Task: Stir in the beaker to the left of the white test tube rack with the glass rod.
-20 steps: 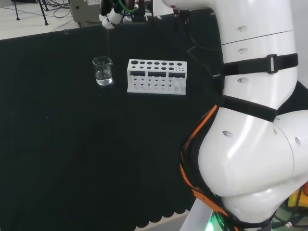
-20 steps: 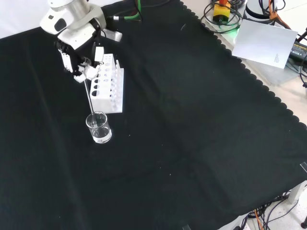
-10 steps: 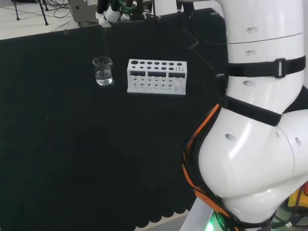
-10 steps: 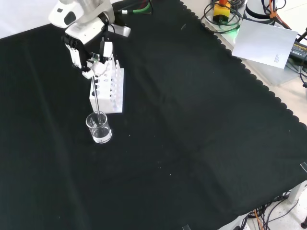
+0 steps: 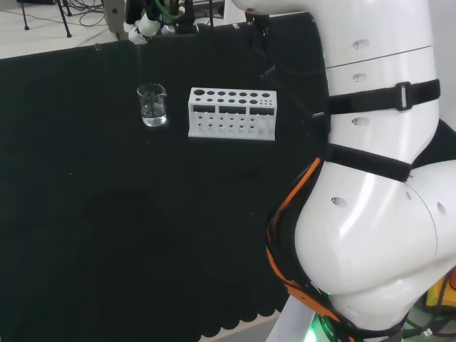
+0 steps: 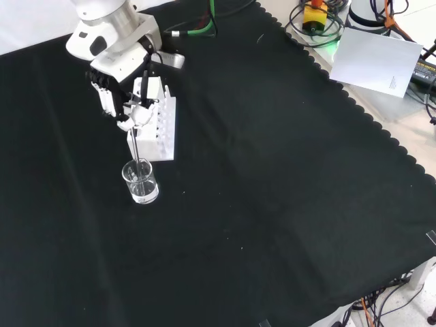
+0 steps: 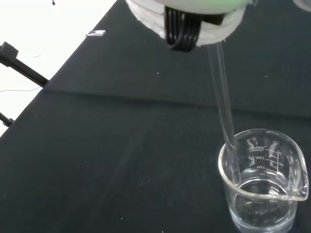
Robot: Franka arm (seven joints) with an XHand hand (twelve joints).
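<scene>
A small clear glass beaker point(image 6: 141, 182) point(image 5: 152, 105) point(image 7: 262, 182) with a little clear liquid stands on the black cloth, to the left of the white test tube rack point(image 5: 231, 113) point(image 6: 154, 127) in the head view. The hand point(image 6: 124, 102) point(image 5: 140, 26) hangs above the beaker, its fingers curled round the top of a thin glass rod point(image 6: 137, 148) point(image 7: 222, 102). The rod slants down from the hand, and its lower end is inside the beaker, near the wall.
The arm's big white links point(image 5: 370, 178) fill the right of the head view. Cables, a sheet of paper point(image 6: 378, 58) and other gear lie beyond the cloth's scalloped edge at the front view's top right.
The hand has shifted left in the head view and slightly down in the front view, swinging the rod's top while its lower end stays in the beaker.
</scene>
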